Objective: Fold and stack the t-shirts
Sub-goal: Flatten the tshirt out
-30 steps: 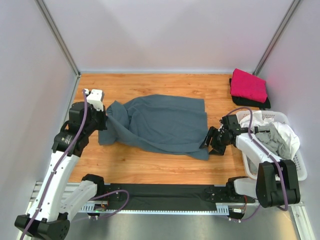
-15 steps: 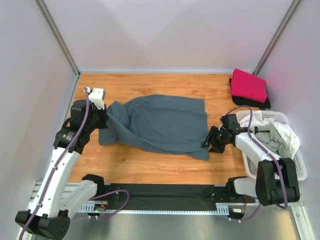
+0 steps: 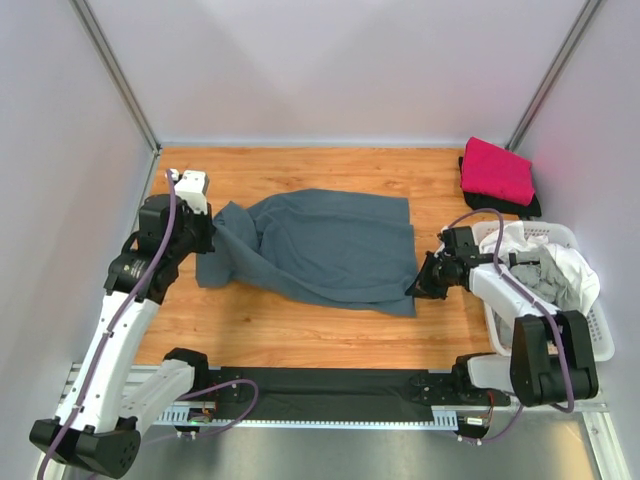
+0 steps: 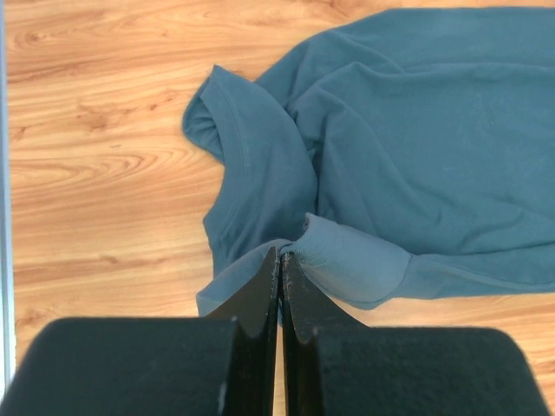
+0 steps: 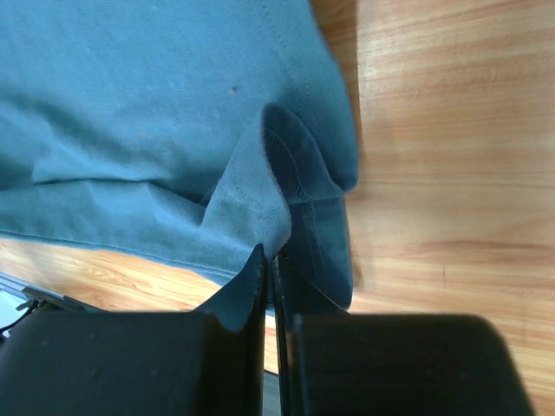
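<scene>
A large slate blue-grey t-shirt (image 3: 320, 245) lies spread and rumpled across the middle of the wooden table. My left gripper (image 3: 210, 232) is shut on its left edge; the left wrist view shows the cloth (image 4: 347, 260) pinched at my left gripper's tips (image 4: 282, 253). My right gripper (image 3: 420, 285) is shut on the shirt's near right corner, a fold of cloth (image 5: 260, 208) bunched at its tips (image 5: 270, 253). A folded magenta-pink t-shirt (image 3: 497, 170) rests on a black one (image 3: 530, 208) at the far right. White and light grey t-shirts (image 3: 550, 265) fill the basket.
The white lattice basket (image 3: 598, 335) stands at the right edge beside my right arm. Grey walls close in the table on the left, back and right. A black strip (image 3: 320, 385) runs along the near edge between the arm bases.
My right gripper has shifted slightly toward the shirt's near right corner and closed on it. My left gripper has stayed shut on the left edge, barely moving.
</scene>
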You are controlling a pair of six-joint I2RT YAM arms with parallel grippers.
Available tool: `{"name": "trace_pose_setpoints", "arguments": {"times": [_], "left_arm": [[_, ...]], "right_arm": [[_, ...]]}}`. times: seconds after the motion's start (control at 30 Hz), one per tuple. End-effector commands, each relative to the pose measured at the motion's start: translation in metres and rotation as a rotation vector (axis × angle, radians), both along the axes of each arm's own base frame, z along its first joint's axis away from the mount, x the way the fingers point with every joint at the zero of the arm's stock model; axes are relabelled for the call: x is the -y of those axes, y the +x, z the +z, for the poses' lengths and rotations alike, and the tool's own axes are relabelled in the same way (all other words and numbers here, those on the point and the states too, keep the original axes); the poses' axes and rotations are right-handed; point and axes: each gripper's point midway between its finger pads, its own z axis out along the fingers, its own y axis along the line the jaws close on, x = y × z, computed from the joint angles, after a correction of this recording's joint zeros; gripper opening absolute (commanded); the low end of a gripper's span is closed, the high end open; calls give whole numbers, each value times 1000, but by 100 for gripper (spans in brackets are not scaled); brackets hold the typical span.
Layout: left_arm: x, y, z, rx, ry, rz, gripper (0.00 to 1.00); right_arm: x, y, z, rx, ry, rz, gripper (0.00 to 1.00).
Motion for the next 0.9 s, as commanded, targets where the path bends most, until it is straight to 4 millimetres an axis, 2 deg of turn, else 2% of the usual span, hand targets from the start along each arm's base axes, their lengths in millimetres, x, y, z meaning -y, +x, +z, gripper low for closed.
{"name": "trace_pose_setpoints", "arguments": {"times": [0.0, 0.07, 0.13, 0.17, 0.2, 0.23, 0.27, 0.3, 0.33, 0.37, 0.4, 0.47, 0.5, 0.57, 0.6, 0.63, 0.67, 0.7, 0.73, 0.8, 0.83, 0.87], "left_arm": [[-6, 7, 25, 69, -3, 48, 0], [-15, 13, 37, 96, 5, 108, 0], [-20, 18, 60, 146, 6, 144, 0], [-24, 25, 65, 148, 26, 167, 0], [-27, 29, 88, 196, 37, 169, 0], [-27, 33, 99, 219, 50, 168, 0], [-28, 42, 107, 231, 66, 170, 0], [-28, 47, 118, 257, 73, 167, 0], [-29, 50, 142, 316, 93, 160, 0], [-30, 56, 158, 365, 95, 165, 0], [-30, 62, 175, 407, 95, 169, 0], [-34, 69, 202, 489, 133, 181, 0], [-35, 73, 219, 529, 138, 189, 0], [-38, 77, 246, 600, 171, 193, 0], [-37, 84, 253, 616, 184, 193, 0], [-39, 80, 278, 677, 183, 202, 0], [-39, 80, 295, 724, 181, 205, 0], [-38, 86, 303, 747, 199, 196, 0], [-38, 80, 327, 808, 189, 196, 0], [-33, 83, 347, 865, 193, 176, 0], [-34, 75, 367, 913, 182, 181, 0], [-33, 78, 371, 919, 187, 178, 0]], "right_arm": [[-1, 12, 31, 86, 16, -10, 0], [2, 20, 52, 144, 2, -18, 0], [8, 25, 73, 202, -31, -28, 0], [9, 39, 100, 275, -38, -35, 0], [11, 43, 112, 303, -49, -40, 1], [14, 52, 128, 344, -65, -52, 1], [15, 63, 155, 400, -72, -58, 1], [17, 72, 166, 419, -82, -68, 0], [19, 79, 177, 442, -97, -76, 1], [21, 85, 187, 461, -114, -75, 1], [22, 99, 210, 502, -121, -83, 0], [25, 115, 235, 562, -147, -86, 0], [26, 129, 257, 610, -159, -88, 1], [30, 145, 283, 668, -183, -102, 1], [30, 158, 305, 726, -187, -107, 1], [30, 165, 314, 753, -192, -110, 0], [30, 171, 322, 780, -192, -109, 0], [28, 182, 330, 815, -189, -110, 1], [28, 187, 345, 857, -185, -110, 0], [27, 197, 358, 898, -176, -120, 0], [25, 198, 373, 929, -165, -124, 0], [24, 198, 378, 942, -158, -124, 0]]}}
